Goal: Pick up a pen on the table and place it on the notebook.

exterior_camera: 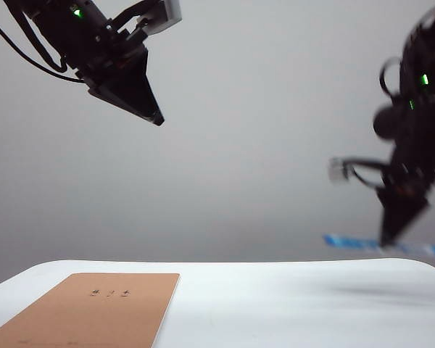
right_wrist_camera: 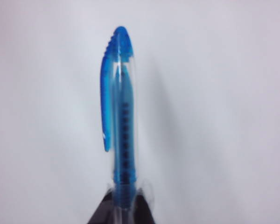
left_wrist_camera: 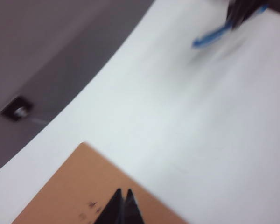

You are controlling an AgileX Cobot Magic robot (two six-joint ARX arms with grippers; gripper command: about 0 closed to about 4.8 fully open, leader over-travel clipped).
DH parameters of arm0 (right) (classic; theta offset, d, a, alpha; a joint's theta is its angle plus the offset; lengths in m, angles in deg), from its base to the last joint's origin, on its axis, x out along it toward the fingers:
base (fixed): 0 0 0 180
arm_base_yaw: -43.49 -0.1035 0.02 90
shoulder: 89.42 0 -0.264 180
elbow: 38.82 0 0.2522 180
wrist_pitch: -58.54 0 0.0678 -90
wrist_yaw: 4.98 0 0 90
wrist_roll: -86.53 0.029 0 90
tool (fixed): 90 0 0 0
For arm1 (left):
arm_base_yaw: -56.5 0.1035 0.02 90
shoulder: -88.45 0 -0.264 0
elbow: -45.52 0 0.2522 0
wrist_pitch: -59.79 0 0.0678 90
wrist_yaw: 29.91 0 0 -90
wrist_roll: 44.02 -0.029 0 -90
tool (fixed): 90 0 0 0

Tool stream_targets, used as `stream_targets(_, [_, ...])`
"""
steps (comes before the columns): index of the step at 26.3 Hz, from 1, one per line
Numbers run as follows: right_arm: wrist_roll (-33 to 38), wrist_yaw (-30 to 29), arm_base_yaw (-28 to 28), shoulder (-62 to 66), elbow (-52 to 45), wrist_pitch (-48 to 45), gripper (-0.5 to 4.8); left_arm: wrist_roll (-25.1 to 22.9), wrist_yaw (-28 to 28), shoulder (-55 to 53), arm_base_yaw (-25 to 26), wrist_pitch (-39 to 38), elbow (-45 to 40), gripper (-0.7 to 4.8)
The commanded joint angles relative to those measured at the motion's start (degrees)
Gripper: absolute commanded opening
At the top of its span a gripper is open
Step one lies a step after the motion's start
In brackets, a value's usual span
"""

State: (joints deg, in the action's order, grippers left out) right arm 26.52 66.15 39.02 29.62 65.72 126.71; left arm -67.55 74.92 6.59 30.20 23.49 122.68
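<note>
The translucent blue pen (exterior_camera: 355, 243) hangs level just above the white table (exterior_camera: 290, 304) at the right, pinched by my right gripper (exterior_camera: 391, 239). In the right wrist view the pen (right_wrist_camera: 120, 116) runs lengthwise out from between the gripper (right_wrist_camera: 122, 203), whose jaws are shut on its barrel. The tan notebook (exterior_camera: 94, 312) lies flat at the table's front left. My left gripper (exterior_camera: 158, 119) hangs high above the notebook, shut and holding nothing; its tips (left_wrist_camera: 122, 193) show over the notebook (left_wrist_camera: 79, 186), and the pen (left_wrist_camera: 214, 36) appears far off in that view.
The table's rounded edge (left_wrist_camera: 84, 88) runs close past the notebook's far corner. A small dark fitting (left_wrist_camera: 16, 108) sits on the grey floor beyond it. A plain grey wall (exterior_camera: 261, 145) fills the background.
</note>
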Motion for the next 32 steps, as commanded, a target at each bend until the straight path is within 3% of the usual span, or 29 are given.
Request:
stream_targets(1, [12.13,-10.34,-2.08,-0.81,4.85,1.95,-0.01,0.46,-7.54,1.55,-0.02,-1.66,0.46,-0.05])
stream_targets(6, [16.00,-9.73,-12.83,-0.76,7.32,-3.54,-0.02,2.51,-19.19,11.23,0.26,-7.06,0.59,-0.05])
stream_targets(8, [21.73,-6.88,-19.45,-0.61,7.32,-10.99,-0.01,4.07,-20.06,16.61,1.92,-9.57,0.59,-0.06])
stream_targets(13, [31.82,-7.87,-28.81,1.25,8.24,-23.54,-0.01,6.38,-20.17,23.87,8.13,-20.50,0.59,-0.05])
stream_targets(20, [40.61,-8.20,-34.29,15.02,24.59,-21.38,-0.01,6.38,-19.85,25.99,9.14,-27.58,0.59,-0.05])
stream_targets(23, [40.70,-6.29,-36.15,23.02,34.86,-11.43,-0.01,5.44,-20.20,25.99,9.16,-28.63,0.59,-0.05])
stream_targets(25, [40.24,-3.41,-37.29,25.55,36.59,-8.79,-0.01,5.29,-20.13,25.99,9.16,-28.87,0.59,-0.06])
stream_targets(32, [40.28,-2.03,-39.47,29.48,36.59,-8.22,-0.01,5.33,-19.93,25.99,9.16,-30.29,0.59,-0.05])
